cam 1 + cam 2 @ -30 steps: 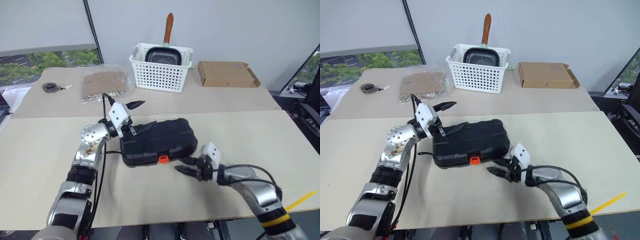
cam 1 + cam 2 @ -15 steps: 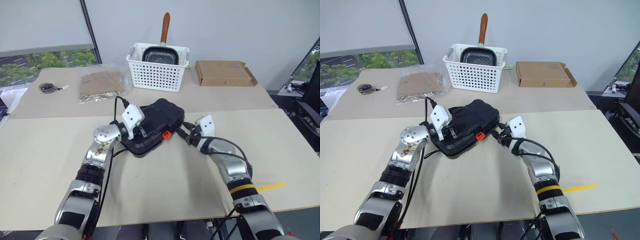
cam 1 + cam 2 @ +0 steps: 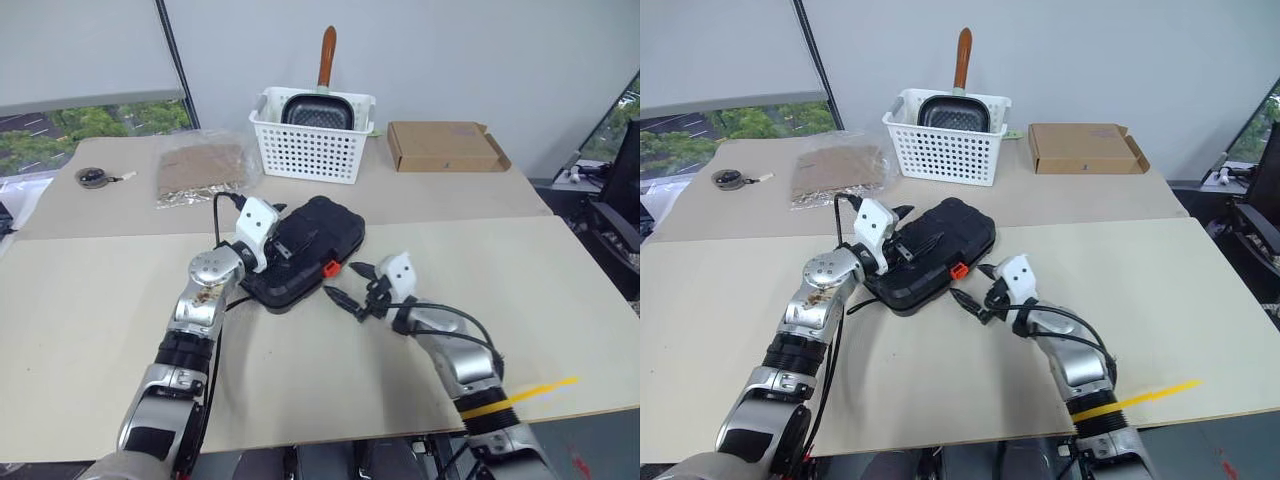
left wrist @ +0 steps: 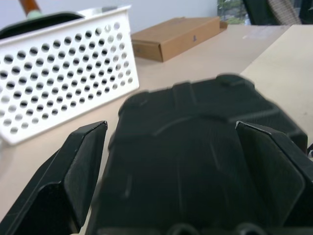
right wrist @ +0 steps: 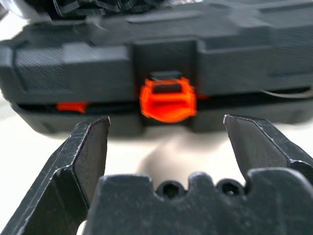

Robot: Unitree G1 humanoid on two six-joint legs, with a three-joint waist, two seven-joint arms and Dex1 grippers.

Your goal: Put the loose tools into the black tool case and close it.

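Mid-counter (image 3: 90,300), the case (image 3: 305,250) sits shut, lying at an angle with its orange latch (image 3: 328,268) facing the near right. Left hand (image 3: 272,235) is spread wide over the case's left end, fingers either side of the shell, not gripping it. Right hand (image 3: 345,285) hangs just off the latch, fingers wide apart and empty. Basket (image 3: 315,135) and box (image 3: 445,146) sit at the far side.
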